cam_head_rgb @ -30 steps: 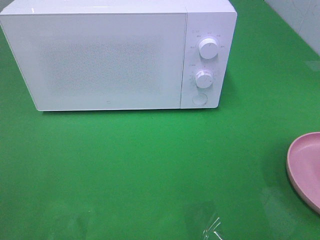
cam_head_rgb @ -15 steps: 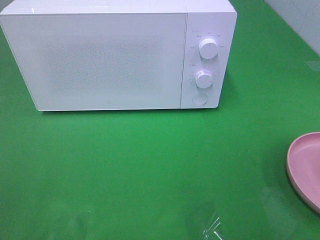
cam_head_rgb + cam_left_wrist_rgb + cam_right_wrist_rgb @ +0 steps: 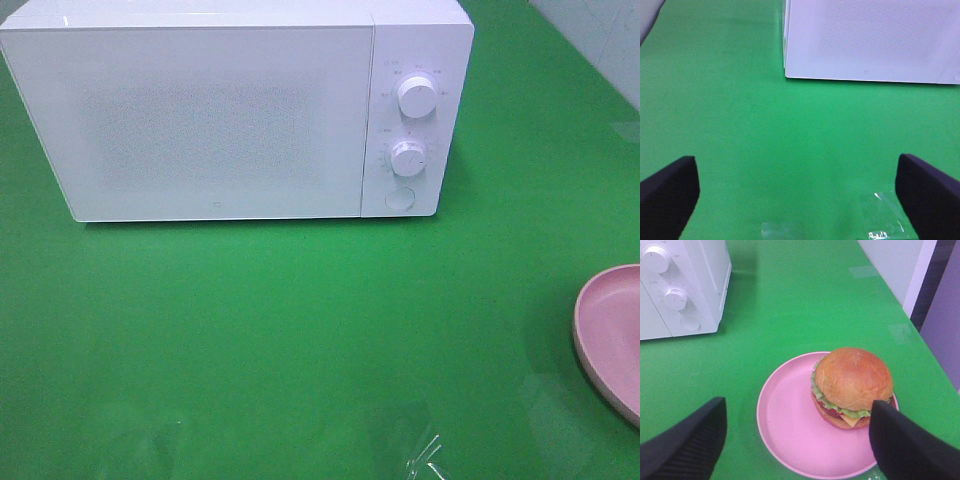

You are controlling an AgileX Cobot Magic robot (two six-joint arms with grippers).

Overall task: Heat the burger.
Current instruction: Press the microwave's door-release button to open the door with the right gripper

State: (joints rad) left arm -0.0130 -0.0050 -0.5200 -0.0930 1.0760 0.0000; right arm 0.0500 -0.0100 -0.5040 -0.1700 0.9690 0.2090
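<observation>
- Finding the burger (image 3: 852, 385) bun-up on a pink plate (image 3: 787, 432), close to one rim, at the right edge of the green table (image 3: 300, 320).
- Seeing the right gripper (image 3: 797, 442) over that plate, jaws wide apart, clamped on nothing, one finger near the burger.
- Seeing the left gripper (image 3: 799, 196) over bare table in front of the microwave (image 3: 215, 115), jaws wide apart, empty.
- Noting the microwave's door shut, two knobs (image 3: 417, 96) and a round button (image 3: 399, 199) on its right panel, well apart from the plate.

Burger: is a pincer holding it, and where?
No, nothing is held. Both the left pincer and the right pincer are open; the burger sits on the plate.
</observation>
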